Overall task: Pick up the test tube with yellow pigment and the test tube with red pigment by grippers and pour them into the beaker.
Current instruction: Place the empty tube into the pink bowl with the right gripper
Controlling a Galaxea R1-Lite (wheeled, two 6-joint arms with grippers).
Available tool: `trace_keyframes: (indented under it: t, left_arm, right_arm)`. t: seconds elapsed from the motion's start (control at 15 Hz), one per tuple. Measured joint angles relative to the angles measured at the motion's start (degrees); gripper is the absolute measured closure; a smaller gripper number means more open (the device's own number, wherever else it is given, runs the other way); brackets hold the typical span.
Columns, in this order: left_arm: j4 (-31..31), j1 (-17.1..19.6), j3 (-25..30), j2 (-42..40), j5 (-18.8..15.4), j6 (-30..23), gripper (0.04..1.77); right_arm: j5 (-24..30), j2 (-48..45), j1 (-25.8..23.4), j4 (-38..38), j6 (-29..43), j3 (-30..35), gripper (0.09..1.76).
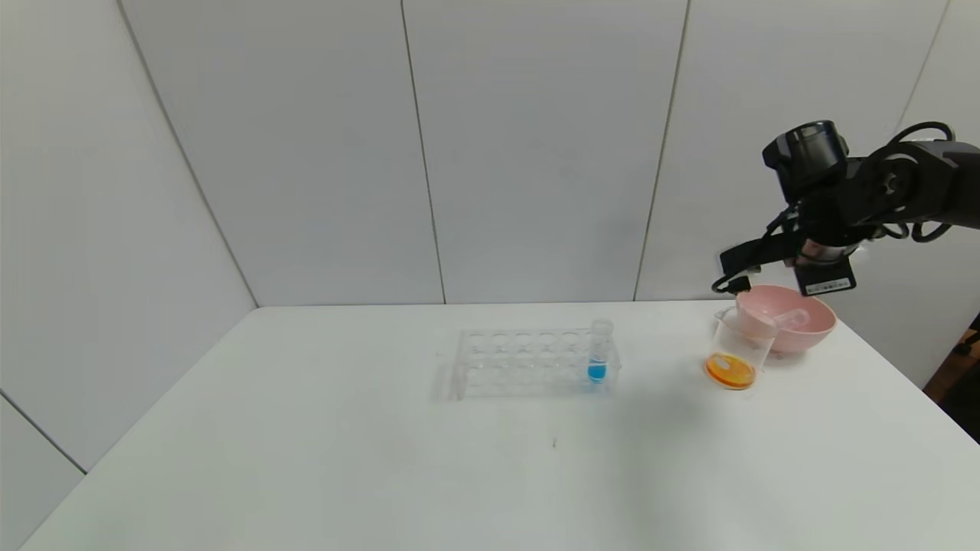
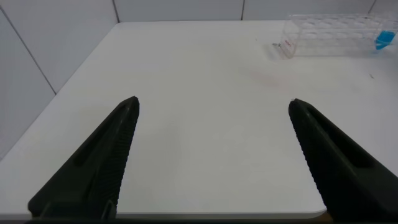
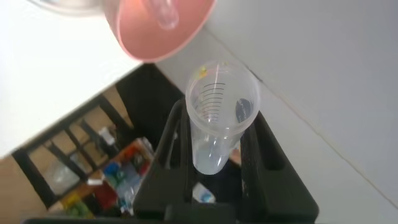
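Right wrist view | right jaws pinch emptied test tube (image 3: pixel 214 118) | left jaws spread

Clear glossy beaker (image 1: pixel 736 348) — matt white table (image 1: pixel 306 459) (smooth).

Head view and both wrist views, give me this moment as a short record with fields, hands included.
right hand: raised above the pink bowl, shut on an empty-looking clear test tube
left hand: open over the bare table, holding nothing
beaker: on the table, touching the bowl's near-left side, orange liquid at its base
bowl contents: one clear tube lying inside
rack: clear, mid-table, one tube with blue liquid upright at its right end
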Motion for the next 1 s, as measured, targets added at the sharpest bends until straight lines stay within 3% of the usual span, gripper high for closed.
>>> trace_keyframes:
  t: [0.4,0.6,0.8,1.0]
  left_arm:
    - [0.0,0.0,0.0,0.0,0.02,0.02,0.09]
    - [0.0,0.0,0.0,0.0,0.02,0.0,0.09]
    - [-0.02,0.0,0.0,0.0,0.02,0.0,0.09]
    - [0.0,0.0,0.0,0.0,0.02,0.02,0.09]
  right_arm:
    - [25.62,-4.96,-6.03,0.22,20.05,7.36,1.35]
    - [36.64,-7.34,-8.79,-1.65,34.57,10.62,1.35]
    - [43.45,-10.01,-10.67,-13.89,46.49,17.02,1.35]
    - [44.11,-12.74,-11.73,-32.61,59.04,27.45,1.35]
